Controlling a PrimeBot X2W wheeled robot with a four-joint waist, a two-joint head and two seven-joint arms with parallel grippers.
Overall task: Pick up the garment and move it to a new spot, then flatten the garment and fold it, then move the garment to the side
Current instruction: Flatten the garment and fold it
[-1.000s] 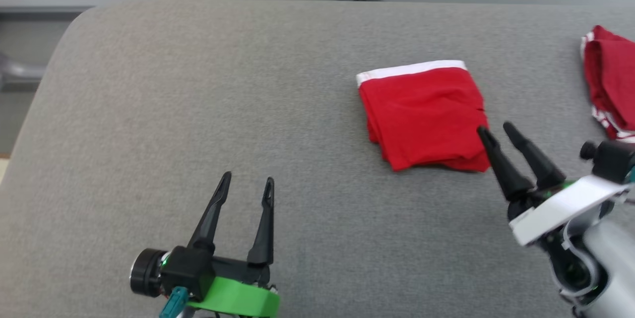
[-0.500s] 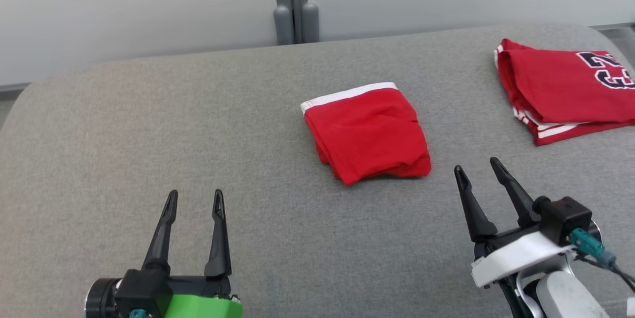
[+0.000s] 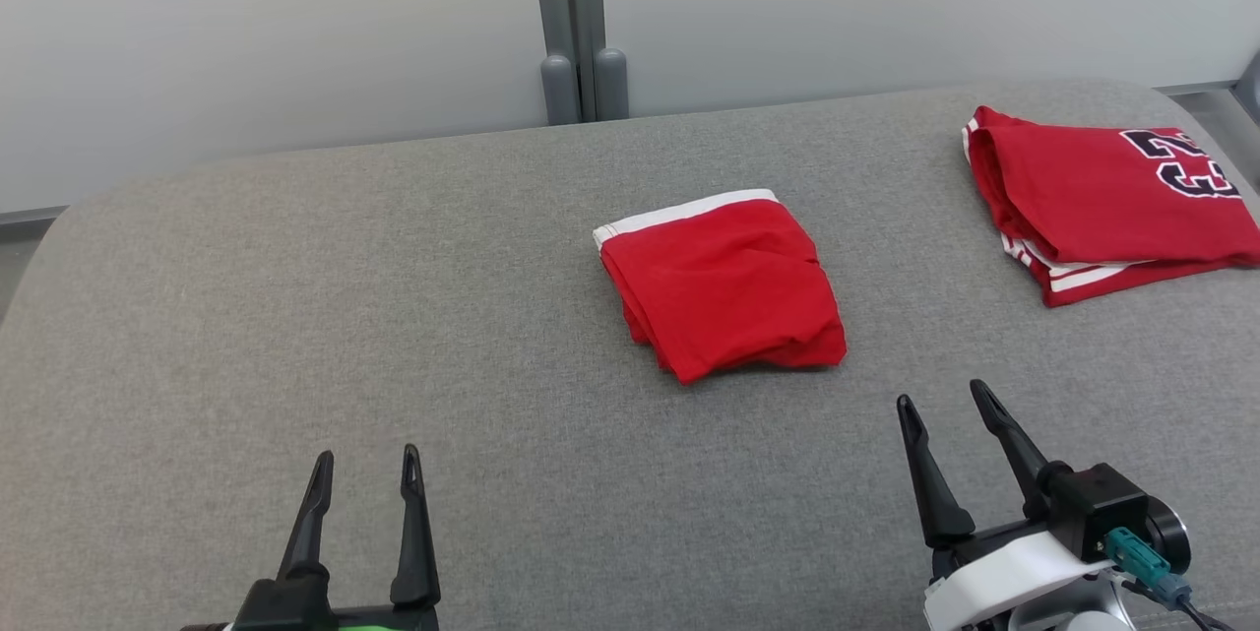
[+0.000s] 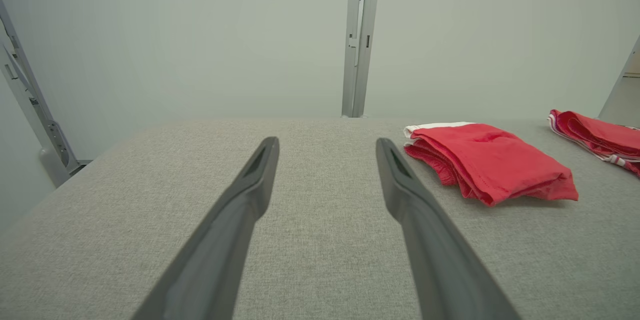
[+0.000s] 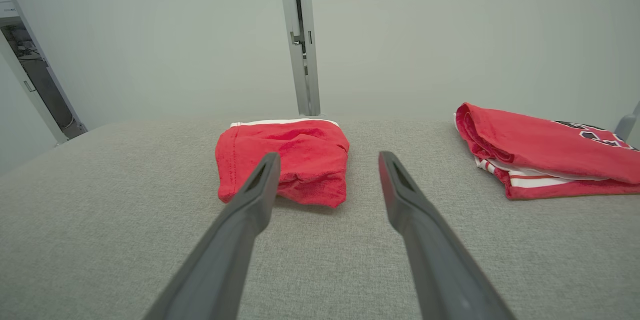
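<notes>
A folded red garment with a white waistband lies flat on the grey padded surface, a little right of centre. My right gripper hovers open and empty just short of its near right corner. In the right wrist view the garment lies ahead between the spread fingers of the right gripper, slightly to the left. Near the bottom left, my left gripper is open and empty, well away from the cloth. From the left wrist view the left gripper points past the garment, which lies to its right.
A second folded red jersey with dark numerals and white trim lies at the far right edge of the surface, also seen as the jersey. A pale wall with a grey post stands behind. Bare grey surface stretches across the left half.
The head camera has swung and lifted, so the whole picture shifted. The right gripper's tips were at the garment's near right corner; they now stand clear of it. Both grippers stay open.
</notes>
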